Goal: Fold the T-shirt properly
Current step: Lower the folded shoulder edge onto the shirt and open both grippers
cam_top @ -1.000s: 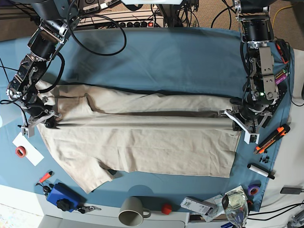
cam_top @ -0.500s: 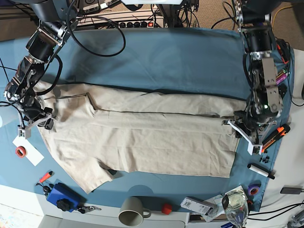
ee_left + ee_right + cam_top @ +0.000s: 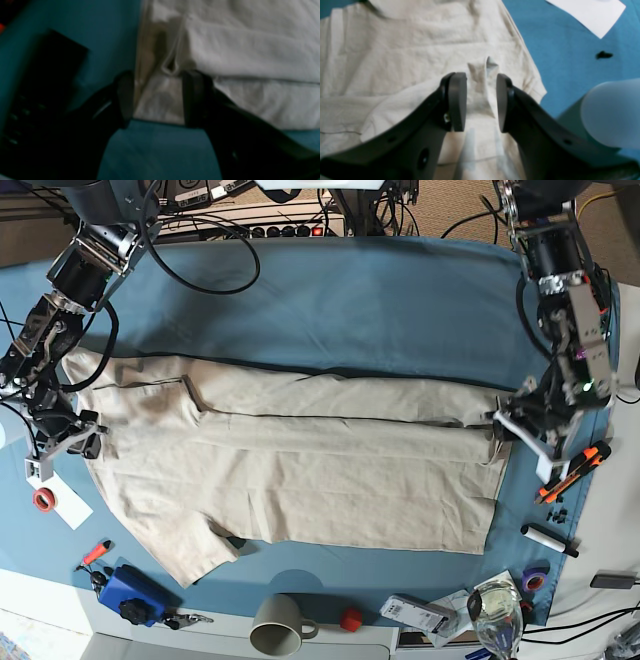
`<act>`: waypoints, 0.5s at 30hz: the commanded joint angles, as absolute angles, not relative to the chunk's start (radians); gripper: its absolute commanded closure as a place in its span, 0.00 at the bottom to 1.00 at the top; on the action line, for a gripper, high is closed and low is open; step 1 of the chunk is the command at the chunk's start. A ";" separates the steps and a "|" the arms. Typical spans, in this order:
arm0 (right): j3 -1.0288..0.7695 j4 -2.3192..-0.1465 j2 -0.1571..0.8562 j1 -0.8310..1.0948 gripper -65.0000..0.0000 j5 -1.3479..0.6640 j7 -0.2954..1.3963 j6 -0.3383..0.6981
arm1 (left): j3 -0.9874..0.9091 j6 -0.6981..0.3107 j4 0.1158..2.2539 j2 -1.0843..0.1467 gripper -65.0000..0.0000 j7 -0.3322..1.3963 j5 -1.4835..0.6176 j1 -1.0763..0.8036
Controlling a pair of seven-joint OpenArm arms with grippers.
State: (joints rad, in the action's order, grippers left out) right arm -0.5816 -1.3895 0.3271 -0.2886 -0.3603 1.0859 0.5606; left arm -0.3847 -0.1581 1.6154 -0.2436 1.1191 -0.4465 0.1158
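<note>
- A blue-teal tablecloth [image 3: 350, 300] covers the surface.
- The T-shirt [image 3: 300, 470] lies half-folded lengthwise.
- Left tool [image 3: 156, 100] and right tool [image 3: 481, 100], both open, hold nothing.
- Next, likely regrasp for another fold.

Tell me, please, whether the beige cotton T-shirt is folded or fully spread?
Partly folded: the beige cotton T-shirt has its far long edge turned over the body, leaving a lengthwise crease; one sleeve is unfolded.

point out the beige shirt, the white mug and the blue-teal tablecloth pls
Beige short-sleeved cotton T-shirt [image 3: 330, 480], base view, middle of the body fabric.
White ceramic mug [image 3: 277, 625], base view, its rim.
Blue-teal tablecloth [image 3: 360, 310], base view, bare stretch above the shirt.
</note>
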 commanded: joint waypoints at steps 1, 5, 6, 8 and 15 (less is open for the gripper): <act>-0.597 -1.408 0.349 -0.310 0.68 -0.374 1.071 0.559 | -0.413 -0.159 1.634 -0.254 0.52 1.099 -0.469 0.123; -0.657 -1.408 0.349 -0.310 0.68 -0.408 1.089 0.560 | -0.484 -0.186 1.633 -0.252 0.52 1.077 -0.519 0.089; -0.673 -1.408 0.349 -0.310 0.68 -0.424 1.098 0.560 | -0.490 -0.192 1.631 -0.253 0.52 1.075 -0.538 0.084; -0.703 -1.408 0.349 -0.310 0.68 -0.442 1.111 0.560 | -0.487 -0.214 1.620 -0.251 0.52 1.073 -0.565 0.080; -0.753 -1.408 0.350 -0.284 0.68 -0.457 1.122 0.561 | -0.471 -0.192 1.514 -0.247 0.52 1.030 -0.553 0.083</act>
State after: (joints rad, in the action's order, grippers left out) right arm -0.7498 -1.3895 0.3267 -0.2668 -0.4416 1.1446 0.5602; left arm -0.4679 -0.1936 1.5009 -0.2359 1.0355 -0.5552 0.0654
